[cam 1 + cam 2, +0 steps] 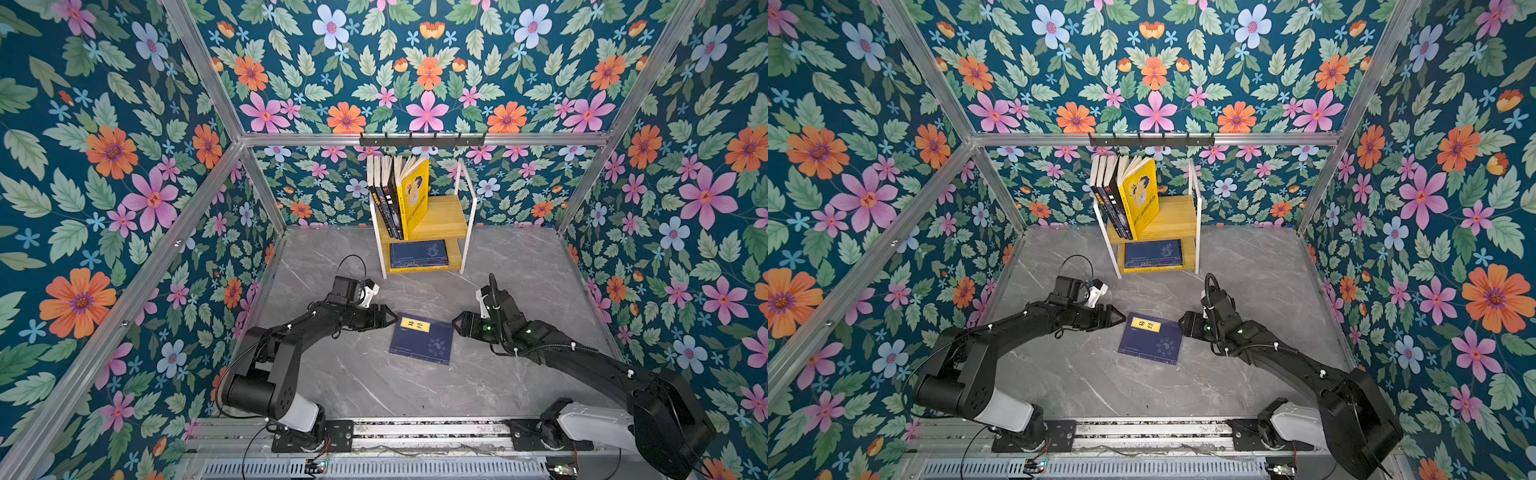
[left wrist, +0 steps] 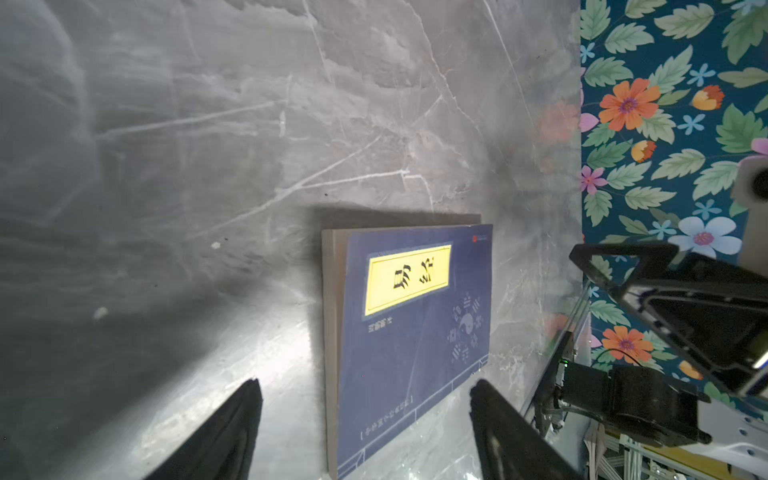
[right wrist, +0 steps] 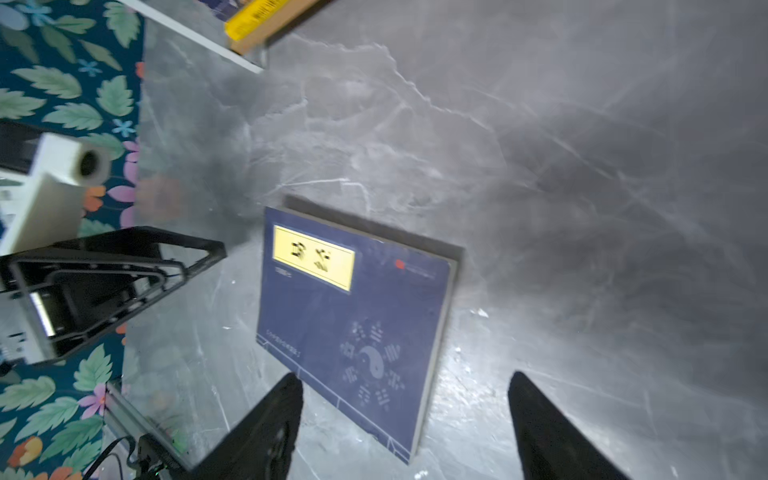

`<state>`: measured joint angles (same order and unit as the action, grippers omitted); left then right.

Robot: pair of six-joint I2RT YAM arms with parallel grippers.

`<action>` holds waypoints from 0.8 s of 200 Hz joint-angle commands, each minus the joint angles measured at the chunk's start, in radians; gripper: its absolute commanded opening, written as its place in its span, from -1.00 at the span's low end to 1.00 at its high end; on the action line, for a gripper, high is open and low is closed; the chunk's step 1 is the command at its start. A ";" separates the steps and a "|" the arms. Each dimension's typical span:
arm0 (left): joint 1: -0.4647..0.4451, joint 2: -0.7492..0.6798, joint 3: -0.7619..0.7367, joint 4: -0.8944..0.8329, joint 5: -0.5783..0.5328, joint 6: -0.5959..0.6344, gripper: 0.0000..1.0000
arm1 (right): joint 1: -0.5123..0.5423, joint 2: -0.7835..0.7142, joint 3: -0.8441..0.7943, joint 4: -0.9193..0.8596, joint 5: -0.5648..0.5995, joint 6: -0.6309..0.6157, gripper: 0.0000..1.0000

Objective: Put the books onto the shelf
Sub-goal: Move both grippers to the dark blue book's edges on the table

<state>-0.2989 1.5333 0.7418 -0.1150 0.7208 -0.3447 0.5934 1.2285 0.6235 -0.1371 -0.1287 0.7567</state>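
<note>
A navy book with a yellow title label [image 1: 422,338] [image 1: 1151,337] lies flat on the grey marble floor between my two grippers. My left gripper [image 1: 390,319] [image 2: 365,382] is open at the book's far left corner, jaws wide apart with that corner still below them. My right gripper [image 1: 457,325] [image 3: 404,376] is open above the table, just off the far right corner. Neither holds the book [image 2: 407,332] [image 3: 353,324]. At the back stands the shelf [image 1: 446,220] [image 1: 1177,216]. Several books [image 1: 395,195] stand upright on its upper board. Another navy book [image 1: 419,252] lies flat on its lower board.
A black hook rail [image 1: 422,140] hangs on the back wall above the shelf. Floral walls with aluminium posts close in the floor on three sides. The arms' bases sit on a metal rail [image 1: 415,432] along the front edge.
</note>
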 commanded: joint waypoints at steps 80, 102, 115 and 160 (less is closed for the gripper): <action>-0.045 0.135 0.048 0.046 -0.017 -0.076 0.39 | 0.092 0.260 0.046 0.136 -0.052 0.160 0.34; -0.053 0.148 0.059 0.039 -0.008 -0.085 0.28 | 0.094 0.305 0.068 0.142 -0.062 0.175 0.30; -0.057 0.146 0.054 0.046 0.007 -0.086 0.22 | 0.095 0.317 0.068 0.168 -0.067 0.179 0.28; -0.062 0.145 0.059 0.062 0.035 -0.103 -0.02 | 0.095 0.357 0.095 0.193 -0.078 0.180 0.25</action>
<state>-0.3588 1.6798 0.8017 -0.0784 0.7162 -0.4385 0.6865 1.5684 0.7101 0.0158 -0.1944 0.9138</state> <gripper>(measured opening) 0.485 0.631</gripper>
